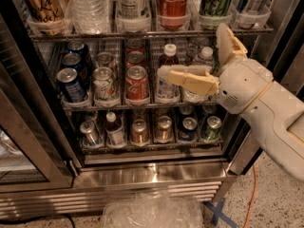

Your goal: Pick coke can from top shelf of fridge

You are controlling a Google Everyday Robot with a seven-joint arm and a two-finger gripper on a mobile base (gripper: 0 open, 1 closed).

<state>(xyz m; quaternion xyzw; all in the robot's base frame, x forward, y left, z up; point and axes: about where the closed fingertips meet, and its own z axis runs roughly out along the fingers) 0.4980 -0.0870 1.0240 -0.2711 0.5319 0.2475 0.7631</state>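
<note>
The coke can (172,3) is red with white script and stands in a clear tray on the top shelf (95,35) of the fridge (152,172), right of centre; its lid is cut off by the top edge of the view. My gripper (192,50) is open wide, below and to the right of that can, in front of the middle shelf's bottles. One finger (185,77) points left and the other (227,42) points up toward the top shelf rail. It holds nothing.
A green can (216,1), a water bottle (89,6) and other drinks flank the coke can. A second red can (137,83), blue cans (71,84) and bottles fill the middle shelf. The closed glass door (23,141) is at left. A plastic bag (152,213) lies on the floor.
</note>
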